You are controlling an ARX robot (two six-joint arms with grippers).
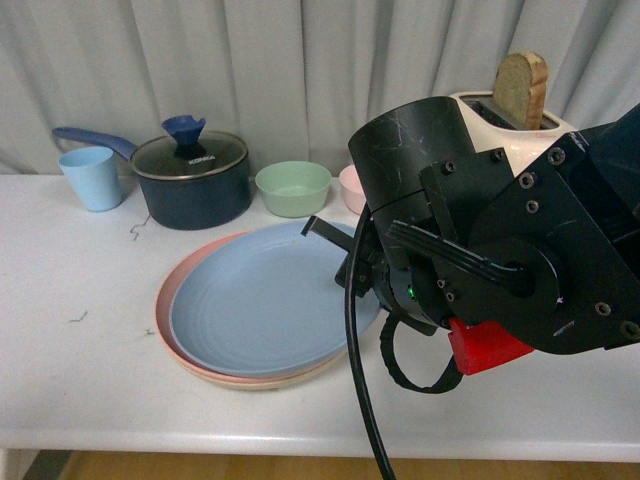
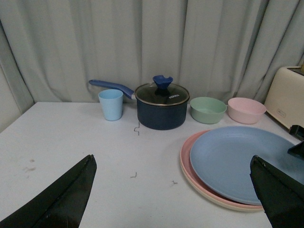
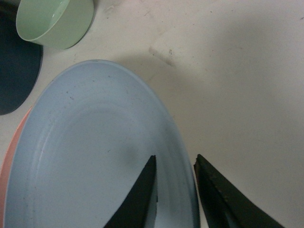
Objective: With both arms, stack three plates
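The blue plate (image 1: 265, 300) lies on top of the pink plate (image 1: 180, 280), and a beige plate rim (image 1: 262, 383) shows beneath them. My right gripper (image 1: 345, 262) is partly open around the blue plate's right rim; in the right wrist view one finger is inside the rim and one outside (image 3: 175, 157). The blue plate (image 3: 95, 156) fills that view, with a pink edge (image 3: 10, 159) beside it. My left gripper (image 2: 172, 158) is open and empty above the table, left of the stack. The blue plate (image 2: 242, 159), pink rim (image 2: 186, 153) and beige rim (image 2: 223, 203) show there. The left arm is out of the front view.
Behind the stack stand a dark lidded pot (image 1: 192, 180), a light blue cup (image 1: 92, 178), a green bowl (image 1: 293, 188) and a pink bowl (image 1: 350, 188). A toaster (image 1: 490, 112) holding bread is at the back right. The table's front edge (image 1: 200, 435) is near.
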